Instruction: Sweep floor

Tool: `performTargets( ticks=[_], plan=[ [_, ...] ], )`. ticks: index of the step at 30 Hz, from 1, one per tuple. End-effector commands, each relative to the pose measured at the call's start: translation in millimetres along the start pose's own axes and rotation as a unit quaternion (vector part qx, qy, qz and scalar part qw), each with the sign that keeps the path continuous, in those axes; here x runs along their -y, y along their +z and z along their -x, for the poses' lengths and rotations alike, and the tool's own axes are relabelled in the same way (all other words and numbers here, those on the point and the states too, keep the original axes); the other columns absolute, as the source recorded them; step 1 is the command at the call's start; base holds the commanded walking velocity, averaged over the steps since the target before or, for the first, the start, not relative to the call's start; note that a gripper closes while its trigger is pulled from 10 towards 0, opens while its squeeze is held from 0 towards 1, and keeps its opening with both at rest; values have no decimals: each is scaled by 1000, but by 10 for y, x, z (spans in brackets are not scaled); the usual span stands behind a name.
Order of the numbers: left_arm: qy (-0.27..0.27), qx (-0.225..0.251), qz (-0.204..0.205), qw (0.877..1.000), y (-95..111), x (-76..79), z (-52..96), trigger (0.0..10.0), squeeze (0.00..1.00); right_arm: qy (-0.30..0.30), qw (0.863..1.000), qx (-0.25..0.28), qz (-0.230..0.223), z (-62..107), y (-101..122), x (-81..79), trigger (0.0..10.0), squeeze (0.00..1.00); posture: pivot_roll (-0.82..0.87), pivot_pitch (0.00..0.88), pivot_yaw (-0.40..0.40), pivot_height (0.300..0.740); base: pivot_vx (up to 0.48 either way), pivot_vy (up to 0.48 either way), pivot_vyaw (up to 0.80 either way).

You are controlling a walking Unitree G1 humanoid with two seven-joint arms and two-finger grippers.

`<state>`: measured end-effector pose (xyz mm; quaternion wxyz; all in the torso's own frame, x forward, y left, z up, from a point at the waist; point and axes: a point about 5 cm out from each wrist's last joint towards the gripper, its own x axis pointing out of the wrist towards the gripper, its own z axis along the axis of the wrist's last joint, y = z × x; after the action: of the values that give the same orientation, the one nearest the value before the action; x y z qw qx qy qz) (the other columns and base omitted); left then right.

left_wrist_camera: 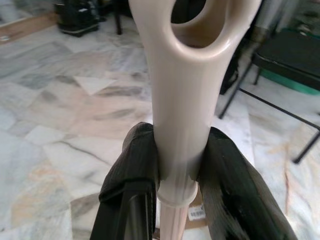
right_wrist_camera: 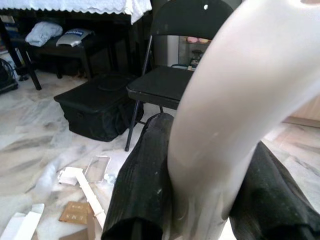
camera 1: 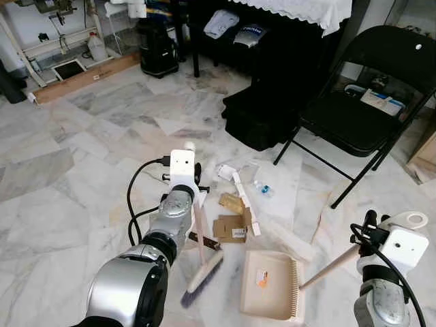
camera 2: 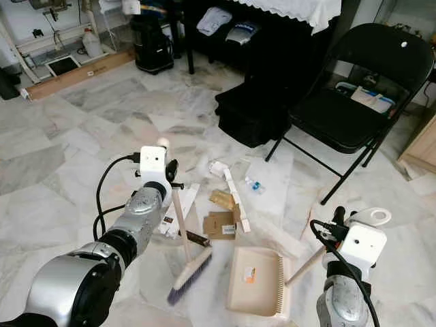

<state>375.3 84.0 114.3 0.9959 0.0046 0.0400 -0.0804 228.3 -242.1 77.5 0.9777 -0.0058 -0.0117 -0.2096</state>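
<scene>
My left gripper (left_wrist_camera: 180, 155) is shut on the cream handle of a broom (left_wrist_camera: 185, 100). The broom's bristle head (camera 1: 202, 278) rests on the marble floor just left of a beige dustpan (camera 1: 269, 285). My right gripper (right_wrist_camera: 200, 165) is shut on the dustpan's long handle (right_wrist_camera: 235, 85), which slants from the pan up to my right wrist (camera 1: 402, 248). Litter lies just beyond the pan: brown cardboard pieces (camera 1: 231, 225), white paper strips (camera 1: 240, 187) and a small clear bottle (camera 1: 262, 189).
A black folding chair (camera 1: 368, 102) stands at the right, with small items behind it. A black case (camera 1: 262, 119) sits ahead beneath a table with a white cloth (camera 1: 300, 10). A black vacuum (camera 1: 158, 51) and a long cardboard box (camera 1: 82, 78) lie far left.
</scene>
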Motion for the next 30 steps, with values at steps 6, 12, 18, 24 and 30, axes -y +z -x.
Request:
performTargets(
  ticks=[6, 12, 18, 24, 30],
  plan=[
    [-37, -3, -56, 998, -92, -212, 70, 10000, 0, 7, 1000, 10, -4, -13, 57, -43, 10000, 0, -250, 120, 22, 740, 0, 0, 0],
    [-13, 110, -18, 994, 212, -484, 115, 10000, 0, 8, 1000, 11, -7, -22, 59, -52, 10000, 0, -230, 120, 21, 740, 0, 0, 0],
    [16, 188, 19, 982, 587, -649, 120, 10000, 0, 13, 1000, 12, -10, -43, 59, -88, 10000, 0, -224, 115, 21, 740, 0, 0, 0],
    [20, 217, 22, 976, 750, -578, 82, 10000, 0, 13, 1000, 13, -10, -42, 60, -92, 10000, 0, -231, 111, 23, 740, 0, 0, 0],
    [29, 202, 0, 979, 674, -421, 37, 10000, 0, 11, 1000, 13, -8, -36, 66, -67, 10000, 0, -241, 114, 19, 740, 0, 0, 0]
  ],
)
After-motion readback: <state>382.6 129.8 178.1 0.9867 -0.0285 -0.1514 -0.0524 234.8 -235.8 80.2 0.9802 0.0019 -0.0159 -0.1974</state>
